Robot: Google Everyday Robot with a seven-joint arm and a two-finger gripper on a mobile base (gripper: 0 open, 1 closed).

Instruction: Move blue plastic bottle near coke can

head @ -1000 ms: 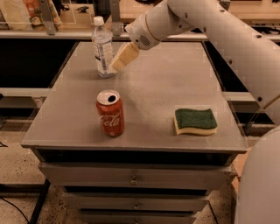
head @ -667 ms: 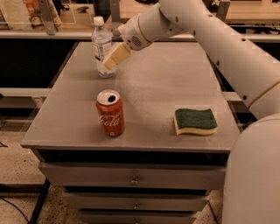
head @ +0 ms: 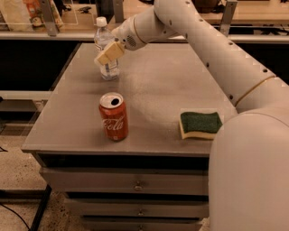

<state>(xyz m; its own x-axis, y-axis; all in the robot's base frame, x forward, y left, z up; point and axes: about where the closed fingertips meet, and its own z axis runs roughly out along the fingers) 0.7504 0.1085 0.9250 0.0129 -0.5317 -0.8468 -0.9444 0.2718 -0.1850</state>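
The blue plastic bottle (head: 103,39), clear with a white cap, stands upright at the far left of the grey table top (head: 158,81). The coke can (head: 114,117), red with a silver top, stands upright nearer the front left, well apart from the bottle. My gripper (head: 108,54) reaches in from the right at the end of the white arm. It sits at the middle of the bottle and overlaps the bottle's front. The bottle's base rests on the table.
A green and yellow sponge (head: 200,124) lies at the front right of the table. Drawers (head: 135,182) sit below the table top. A shelf with packets (head: 31,13) runs behind the table. My white arm (head: 216,54) crosses the right side.
My gripper has moved left and reached the bottle, which it now overlaps. The bottle, can and sponge have stayed in place.
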